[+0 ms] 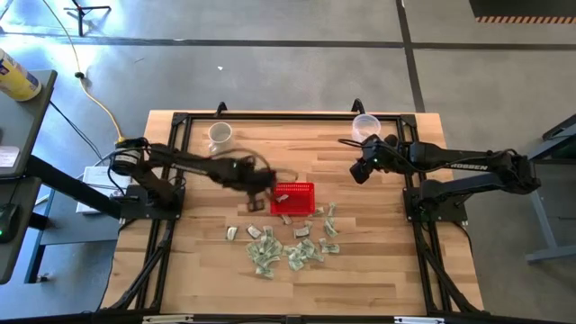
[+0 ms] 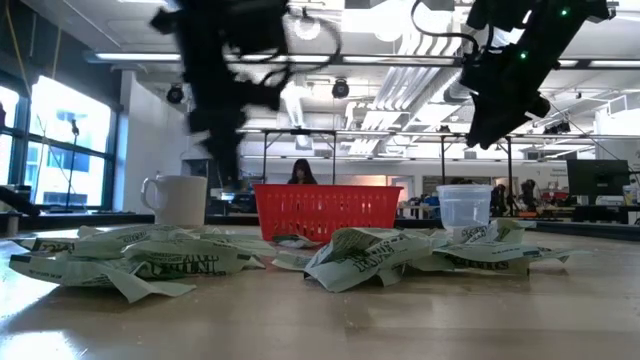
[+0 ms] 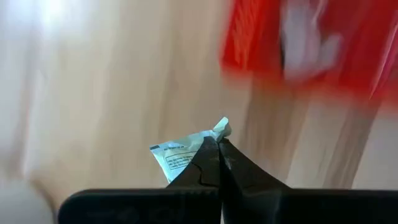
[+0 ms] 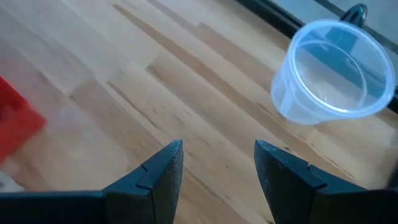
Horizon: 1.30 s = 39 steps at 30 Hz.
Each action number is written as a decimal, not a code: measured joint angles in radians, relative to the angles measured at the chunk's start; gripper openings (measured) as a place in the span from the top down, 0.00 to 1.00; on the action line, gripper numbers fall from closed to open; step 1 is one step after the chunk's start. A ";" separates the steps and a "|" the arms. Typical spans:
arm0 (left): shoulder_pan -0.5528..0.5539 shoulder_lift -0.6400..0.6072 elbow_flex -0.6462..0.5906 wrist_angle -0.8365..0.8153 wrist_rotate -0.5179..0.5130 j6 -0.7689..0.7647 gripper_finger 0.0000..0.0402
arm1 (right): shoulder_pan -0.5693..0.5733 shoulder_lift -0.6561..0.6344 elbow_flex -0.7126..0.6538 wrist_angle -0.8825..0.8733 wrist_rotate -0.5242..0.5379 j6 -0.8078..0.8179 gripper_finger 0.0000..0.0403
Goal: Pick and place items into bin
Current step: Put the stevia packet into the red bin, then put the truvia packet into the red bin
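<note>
One pale green-and-white wrinkly wrapper (image 3: 186, 151) is clamped between the closed fingers of the left gripper (image 3: 217, 163), just beside the small red mesh basket (image 1: 293, 198). Remaining wrappers (image 1: 286, 247) lie scattered on the wooden counter (image 1: 378, 270) near the basket. Right gripper (image 4: 217, 163), fingers apart, empty, hangs near the clear plastic cup (image 4: 333, 71).
</note>
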 joint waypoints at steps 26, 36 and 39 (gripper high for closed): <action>0.065 0.164 0.164 0.083 0.394 -0.015 0.51 | 0.089 0.122 -0.001 0.075 -0.405 -0.429 0.53; -0.157 -0.015 0.141 -0.328 0.243 -0.183 0.36 | 0.152 0.399 -0.001 0.406 -0.461 -0.632 0.53; -0.220 -0.038 0.051 -0.390 0.294 -0.330 0.36 | 0.154 0.463 -0.001 0.413 -0.455 -0.652 0.53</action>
